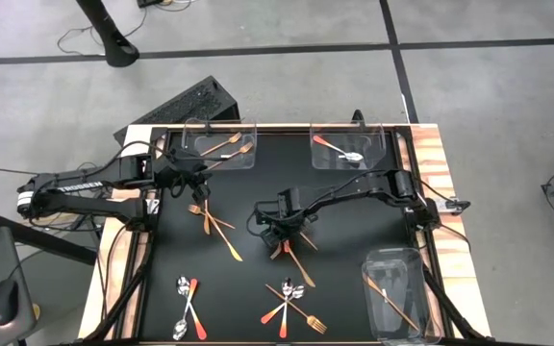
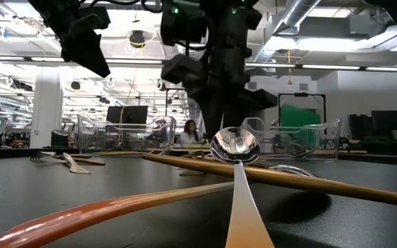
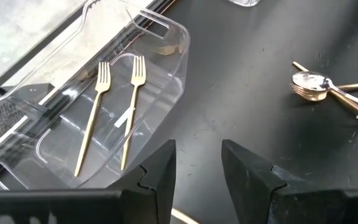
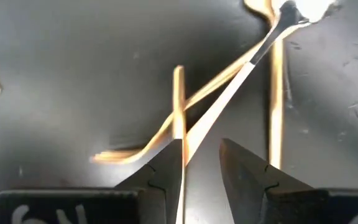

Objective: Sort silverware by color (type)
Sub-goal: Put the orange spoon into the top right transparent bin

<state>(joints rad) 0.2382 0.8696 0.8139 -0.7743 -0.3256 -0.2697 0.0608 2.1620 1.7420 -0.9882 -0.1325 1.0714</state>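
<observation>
My right gripper [image 1: 275,231] [image 4: 201,143] points down, open, over a crossed heap of silverware [image 1: 291,255] at mid-table: a gold fork [image 4: 135,149], a pale-handled spoon [image 4: 229,93] and gold sticks. One stick [image 4: 179,106] runs beside one finger [image 4: 166,165]. My left gripper [image 1: 183,176] [image 3: 197,146] hovers open at the far left, next to a clear bin [image 3: 166,43] with two gold forks [image 3: 114,106] lying in it. In the low view a spoon [image 2: 234,147] lies across a gold stick [image 2: 302,182]. My right gripper comes at the heap from above. The gold stick [image 4: 179,124] runs lengthwise along the inner edge of one finger [image 4: 166,165], and a gap stays between the fingers. Whether that finger touches the stick, I cannot tell.
A far-right bin [image 1: 383,130] holds a red-handled spoon [image 1: 339,151]. A near-right bin [image 1: 368,264] holds a gold stick [image 1: 392,300]. More silverware lies in heaps at the left [image 1: 210,221], near left [image 1: 186,308] and near middle [image 1: 291,308].
</observation>
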